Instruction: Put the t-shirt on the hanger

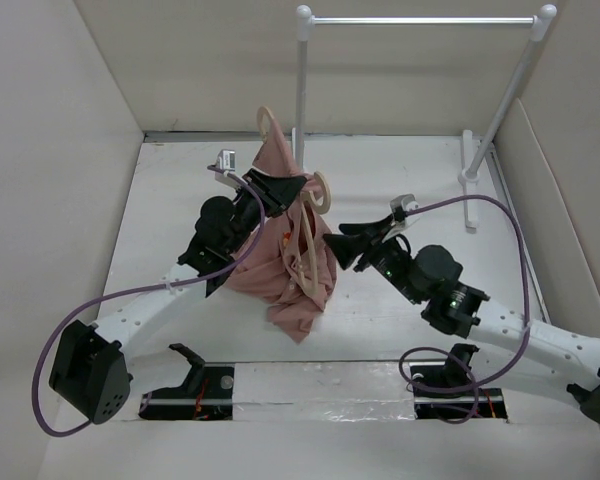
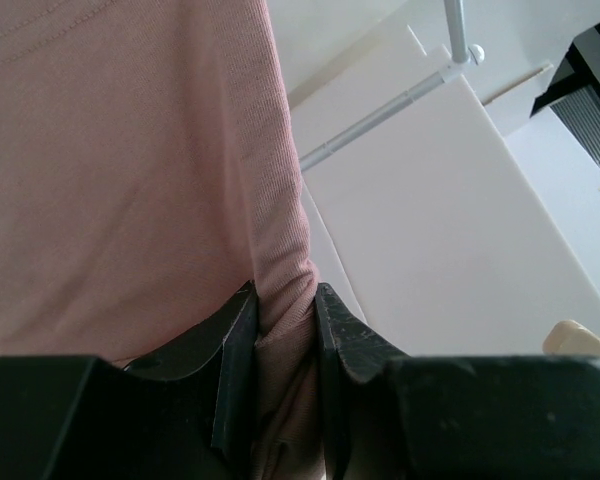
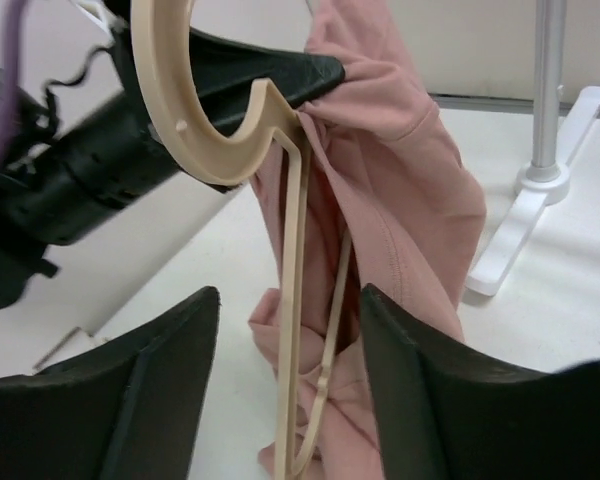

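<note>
The salmon-pink t-shirt hangs lifted above the table, its lower part bunched on the surface. My left gripper is shut on a fold of the shirt near its top, and the left wrist view shows this fold pinched between the jaws. The tan hanger is partly inside the shirt. Its hook sticks out to the right and one shoulder end pokes out above. My right gripper is open just right of the hanger. In the right wrist view the hanger's bars run between its open fingers, untouched.
The white rail stand with two posts stands at the back right, with both feet on the table. Beige walls enclose the left, back and right sides. Purple cables loop from both arms.
</note>
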Robot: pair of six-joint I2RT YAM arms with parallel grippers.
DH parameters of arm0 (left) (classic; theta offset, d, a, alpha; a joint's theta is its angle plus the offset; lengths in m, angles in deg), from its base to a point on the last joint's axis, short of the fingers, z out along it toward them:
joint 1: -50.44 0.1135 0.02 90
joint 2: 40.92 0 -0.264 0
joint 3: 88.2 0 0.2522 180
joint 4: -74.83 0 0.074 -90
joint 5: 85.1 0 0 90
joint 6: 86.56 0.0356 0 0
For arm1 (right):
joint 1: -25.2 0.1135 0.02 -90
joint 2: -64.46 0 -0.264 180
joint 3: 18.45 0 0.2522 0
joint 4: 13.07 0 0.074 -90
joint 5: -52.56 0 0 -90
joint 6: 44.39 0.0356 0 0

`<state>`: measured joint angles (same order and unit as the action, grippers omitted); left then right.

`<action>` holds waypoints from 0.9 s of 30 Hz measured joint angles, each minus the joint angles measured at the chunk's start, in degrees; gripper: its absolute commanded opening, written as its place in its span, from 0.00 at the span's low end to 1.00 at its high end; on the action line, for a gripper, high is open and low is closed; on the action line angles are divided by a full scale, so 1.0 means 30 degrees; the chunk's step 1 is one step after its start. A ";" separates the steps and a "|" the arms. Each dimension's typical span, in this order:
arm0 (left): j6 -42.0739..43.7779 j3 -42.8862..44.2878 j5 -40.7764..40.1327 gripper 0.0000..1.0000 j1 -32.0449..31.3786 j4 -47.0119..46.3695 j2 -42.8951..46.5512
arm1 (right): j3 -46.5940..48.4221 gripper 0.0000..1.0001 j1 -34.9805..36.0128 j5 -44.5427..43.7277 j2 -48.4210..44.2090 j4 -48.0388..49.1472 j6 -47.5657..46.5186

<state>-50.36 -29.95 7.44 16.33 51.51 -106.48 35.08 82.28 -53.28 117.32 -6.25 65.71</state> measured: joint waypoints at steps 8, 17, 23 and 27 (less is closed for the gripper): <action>-0.0546 -0.0015 0.1326 0.00 0.0029 -0.0503 0.0189 | -0.3235 0.00 0.0000 0.0707 -0.0998 0.0138 0.0882; -0.0838 -0.0306 0.1858 0.00 0.0029 -0.0852 0.0721 | -0.4524 0.52 -0.0007 0.1683 0.3351 0.1435 0.1304; -0.0903 -0.0306 0.2084 0.00 0.0029 -0.0889 0.0867 | -0.4357 0.56 -0.0306 0.1821 0.4816 0.2215 0.1129; -0.0976 -0.0306 0.2186 0.00 0.0029 -0.0911 0.0867 | -0.3891 0.55 -0.0787 0.1821 0.5384 0.2521 0.0984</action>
<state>-53.29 -30.86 14.00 16.42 48.78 -103.88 23.40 79.92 -47.81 133.47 1.31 68.66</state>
